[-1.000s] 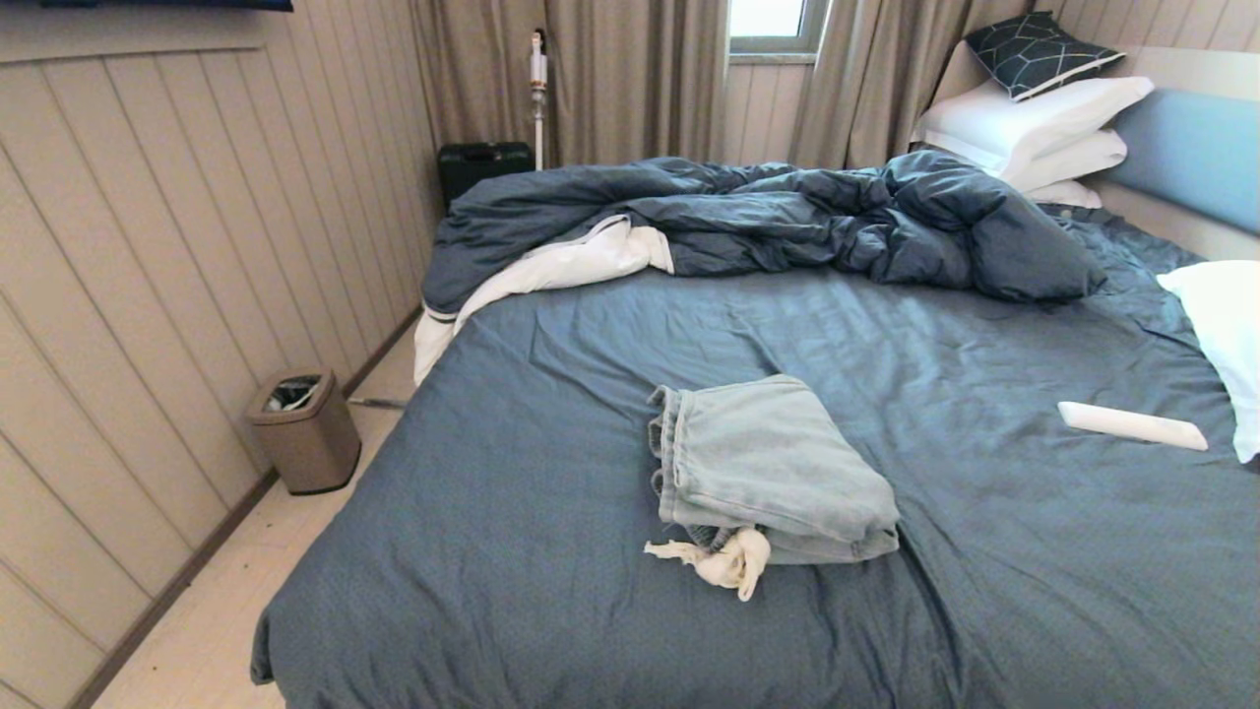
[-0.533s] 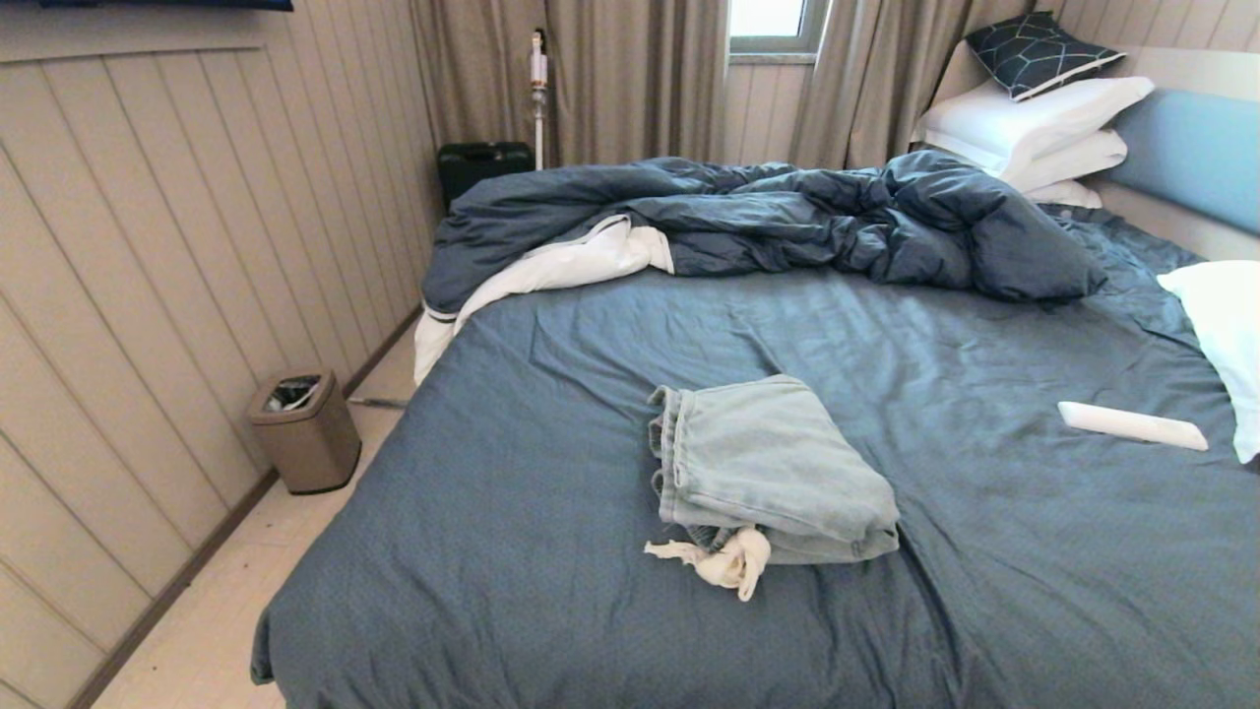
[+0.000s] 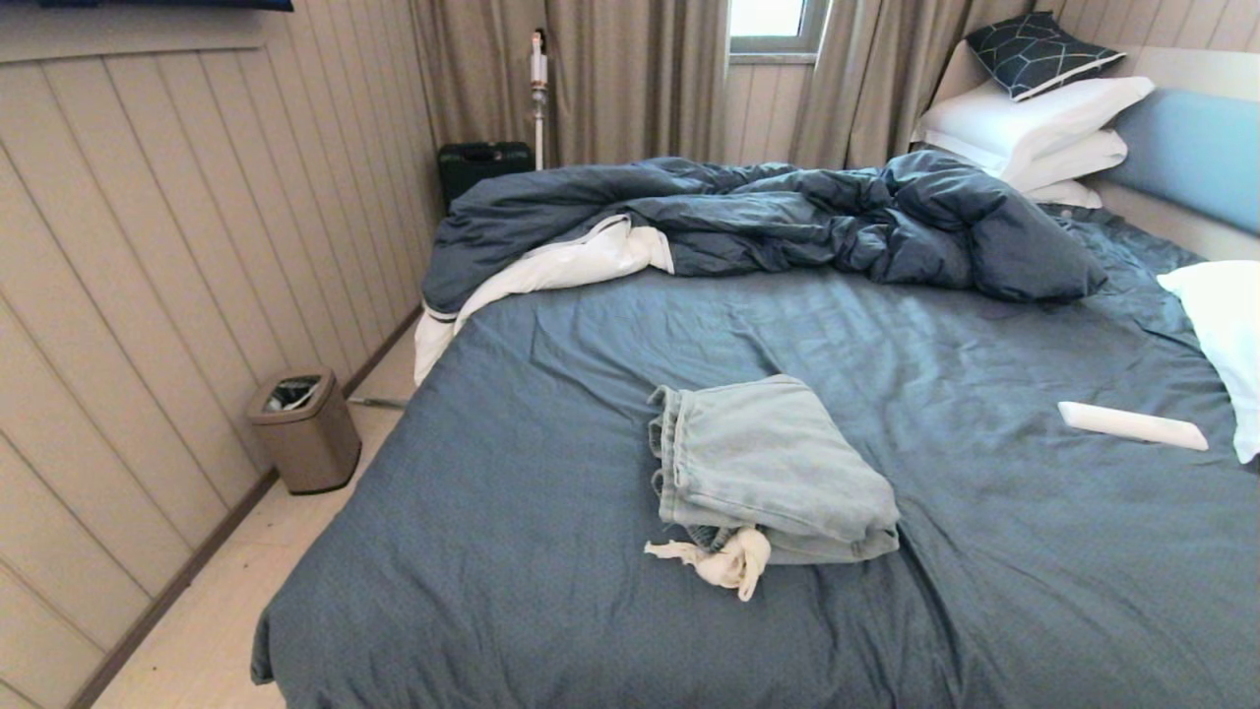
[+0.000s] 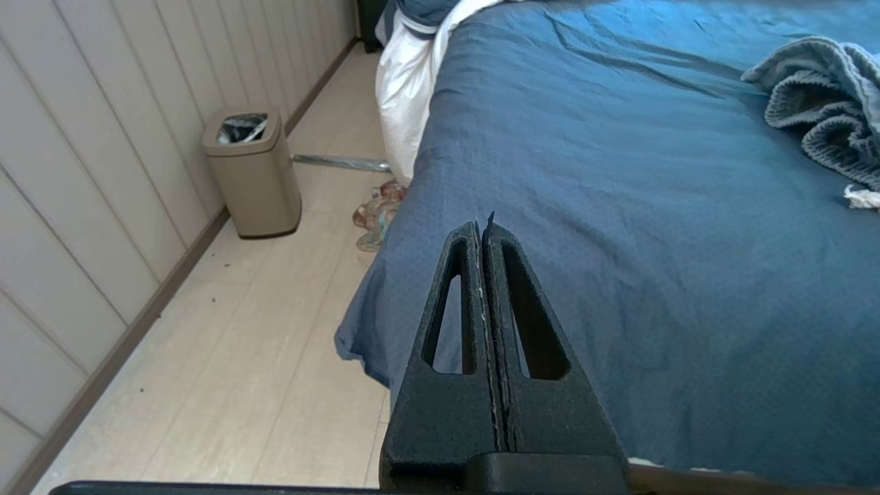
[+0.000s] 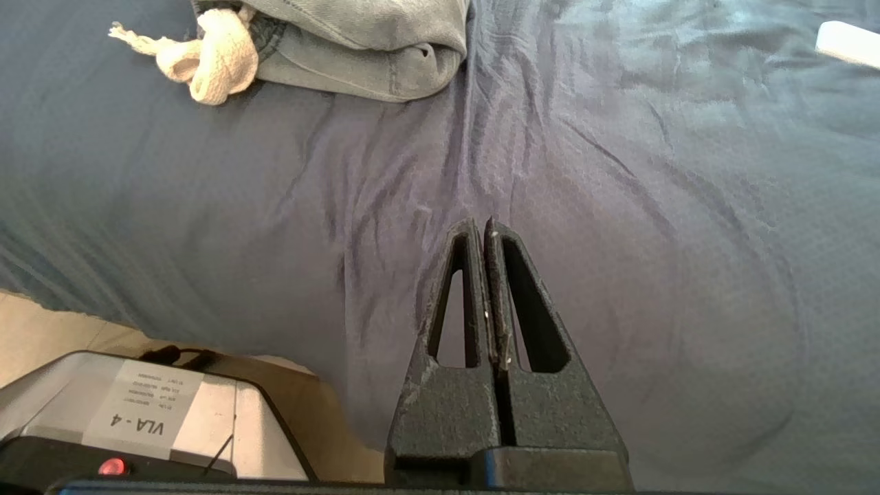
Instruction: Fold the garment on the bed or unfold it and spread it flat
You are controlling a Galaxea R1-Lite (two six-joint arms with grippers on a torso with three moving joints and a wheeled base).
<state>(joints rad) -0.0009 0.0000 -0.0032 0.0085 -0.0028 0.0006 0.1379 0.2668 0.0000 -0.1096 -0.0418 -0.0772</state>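
Note:
The garment, pale blue denim shorts, lies folded in a compact stack near the middle of the bed, its gathered waistband facing left and a knotted cream drawstring sticking out at the near edge. Neither arm shows in the head view. My left gripper is shut and empty, hovering over the bed's near left corner, with the garment well off from it. My right gripper is shut and empty above bare sheet, short of the garment.
A rumpled dark blue duvet fills the far side of the bed. White pillows and a dark cushion stack at the headboard, another pillow at right. A white flat object lies on the sheet. A bin stands on the floor.

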